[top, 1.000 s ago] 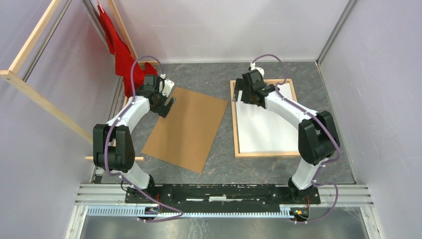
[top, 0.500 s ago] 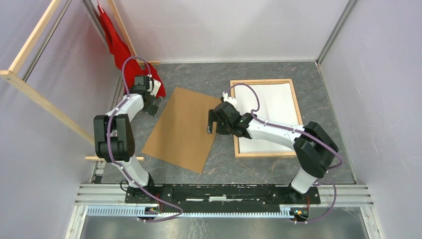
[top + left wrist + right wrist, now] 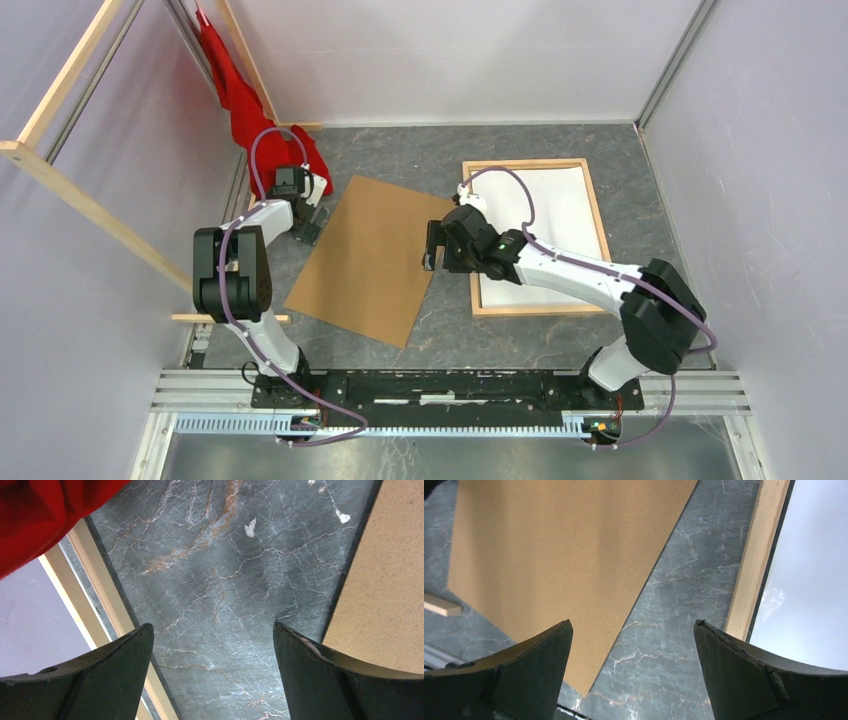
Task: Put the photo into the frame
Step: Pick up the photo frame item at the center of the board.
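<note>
1. The left gripper (image 3: 310,228) hangs with its jaws spread wide and nothing between them. It is over bare table (image 3: 420,150), just beside the left edge of the brown board (image 3: 370,260), and a red cloth (image 3: 235,100) lies close behind it.
2. The brown board lies flat and skewed between the two arms, clear of the frame.
3. The right gripper (image 3: 431,248) is just as wide and just as empty. It hovers above the strip of table between the board's right edge and the frame's left rail.
4. Over on the right, the frame (image 3: 597,215) lies flat with a white sheet filling it. I take the brown board for the photo (image 3: 545,215), plain back up, still lying outside the rails.
5. The photo looks thin, light and stiff. Lying flat it offers no raised edge to pinch, but it would stand a firm squeeze. To shift it, tease up a corner or short edge and hold it firmly.
6. The frame looks light but stiff. Clamp across one rail, about mid-length, so it doesn't swing or twist.
</note>
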Tool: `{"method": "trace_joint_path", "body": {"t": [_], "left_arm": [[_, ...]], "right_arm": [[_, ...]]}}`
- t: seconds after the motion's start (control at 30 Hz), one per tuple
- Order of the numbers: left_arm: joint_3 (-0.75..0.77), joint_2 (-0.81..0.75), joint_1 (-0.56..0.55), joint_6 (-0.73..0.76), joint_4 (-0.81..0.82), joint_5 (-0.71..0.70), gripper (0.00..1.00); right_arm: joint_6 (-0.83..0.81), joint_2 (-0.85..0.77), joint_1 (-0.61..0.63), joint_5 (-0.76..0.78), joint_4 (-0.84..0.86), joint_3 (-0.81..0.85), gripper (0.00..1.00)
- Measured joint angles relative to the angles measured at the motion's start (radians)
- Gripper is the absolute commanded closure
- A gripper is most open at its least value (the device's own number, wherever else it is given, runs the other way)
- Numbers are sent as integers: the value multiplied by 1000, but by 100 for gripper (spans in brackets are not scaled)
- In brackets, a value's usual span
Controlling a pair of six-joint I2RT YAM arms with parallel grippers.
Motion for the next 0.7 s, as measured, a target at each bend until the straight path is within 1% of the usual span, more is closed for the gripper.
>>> {"method": "trace_joint_path", "body": {"t": [0.17,0.27,0.33,0.47,0.57,0.7], "left_arm": [[-21,-11,0,3,31,15,8],[-29,-16,1,15,42,31,10],[-30,-16,1,21,45,38,11],[-30,-14,3,31,48,58,15],[-27,-11,8,31,47,71,19],[-25,-8,10,31,48,88,25]], "right_arm": [[-13,-98,3,-25,-34,-34,2],[-15,-171,5,-13,-108,-84,2],[-14,-278,6,4,-156,-122,2],[11,-403,6,9,-166,-186,2],[32,-380,13,-4,-136,-196,2],[51,-227,46,-23,-50,-188,2]]}}
